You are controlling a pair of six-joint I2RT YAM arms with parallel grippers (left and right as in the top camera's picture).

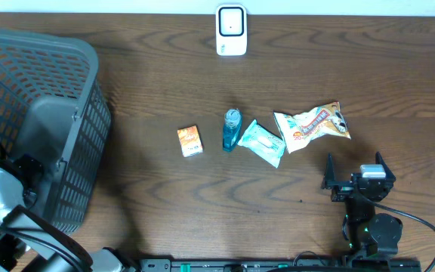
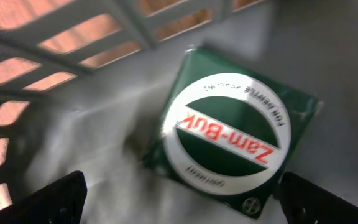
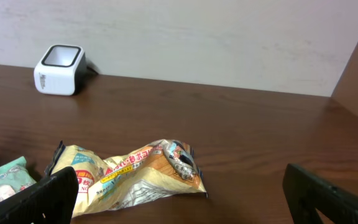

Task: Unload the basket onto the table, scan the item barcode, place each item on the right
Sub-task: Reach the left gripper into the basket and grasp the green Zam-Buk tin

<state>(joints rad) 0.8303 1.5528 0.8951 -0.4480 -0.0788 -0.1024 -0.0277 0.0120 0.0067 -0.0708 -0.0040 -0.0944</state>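
Left end effector point(image 2: 179, 202) wide open, empty, above Zam-Buk box point(image 2: 229, 130) in basket point(image 1: 21, 68). Right end effector point(image 1: 355, 165) wide open, empty, near snack bag point(image 1: 312, 125) on table point(image 1: 149, 196). Advice: grip bag edge, keep barcode flat, face it toward scanner point(image 1: 231, 30).

Overhead: high, facing straight down, covers the whole dark wooden table point(image 1: 165, 75).
Left wrist: very near, facing into grey plastic lattice basket point(image 2: 104, 18).
Right wrist: low, near tabletop, facing the far edge.
Shared, overhead and right wrist: white box-shaped scanner point(image 1: 231, 30) point(image 3: 58, 70), crumpled yellow snack packet point(image 1: 312, 125) point(image 3: 129, 174).
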